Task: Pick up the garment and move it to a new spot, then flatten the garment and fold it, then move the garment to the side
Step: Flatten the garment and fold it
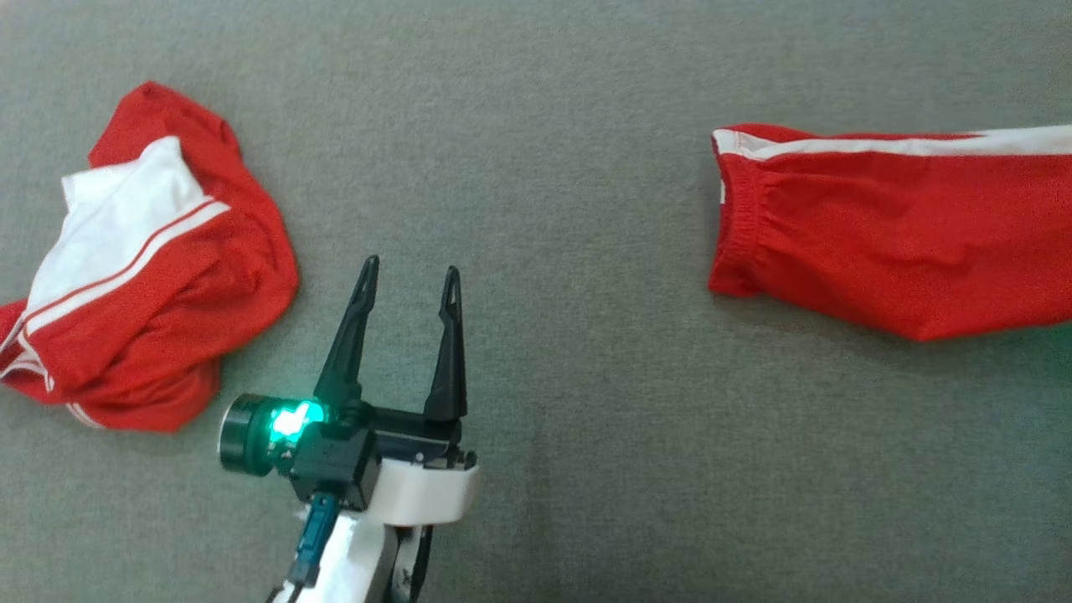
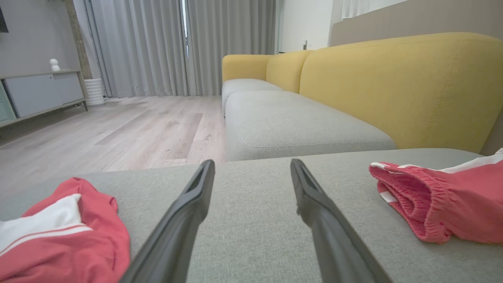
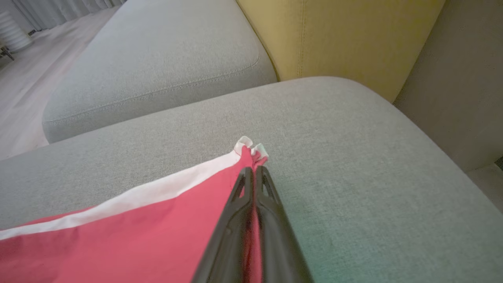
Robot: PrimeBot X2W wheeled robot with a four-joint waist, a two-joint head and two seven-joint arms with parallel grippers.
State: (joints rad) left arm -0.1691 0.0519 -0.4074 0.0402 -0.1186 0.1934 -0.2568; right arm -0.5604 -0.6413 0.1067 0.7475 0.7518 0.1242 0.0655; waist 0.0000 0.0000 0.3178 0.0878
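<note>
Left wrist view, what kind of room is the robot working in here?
Most likely a home living room. There is a sofa with yellow backs and grey seat cushions, full-length grey curtains, and a low sideboard standing on a wood-look floor.

We're in a home living room here: a yellow-backed sofa [image 2: 393, 86] with grey seat cushions [image 2: 298, 125], pale wooden floor [image 2: 137, 125] beyond, long grey curtains [image 2: 157, 47] hanging down, and a low cabinet [image 2: 43, 92] along the wall.
</note>
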